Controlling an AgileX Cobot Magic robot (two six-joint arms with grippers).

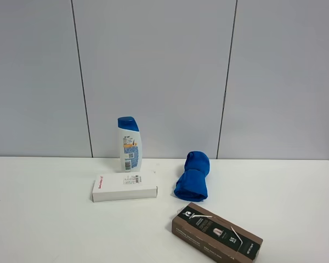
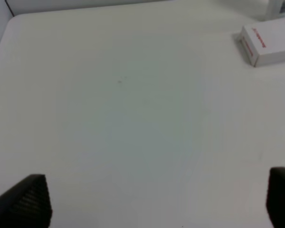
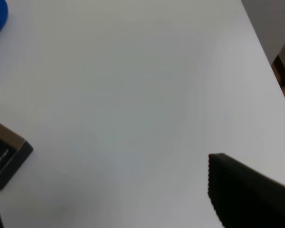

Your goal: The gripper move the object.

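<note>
White counter [image 1: 44, 219], grey panelled wall behind. Bottle [image 1: 129, 144] stands upright at the back of the counter, near the wall, blue cap up, barcode side facing the high camera. White box [image 1: 124, 187] lies flat just in front of it, at the bottle's 6 o'clock, slightly apart. Blue cloth [image 1: 192, 176], rolled, sits at the bottle's 4 o'clock, well apart. Dark carton [image 1: 216, 232] lies flat and angled at the cloth's 5 o'clock, near the front edge.

Neither arm shows in the high view. Left end effector [image 2: 156, 199]: two dark fingers spread wide over bare counter, empty; the box is far off in that view. Right end effector [image 3: 109, 199]: parted, one ribbed finger [image 3: 247, 194] clear in view, the other only a sliver, nothing between them.
</note>
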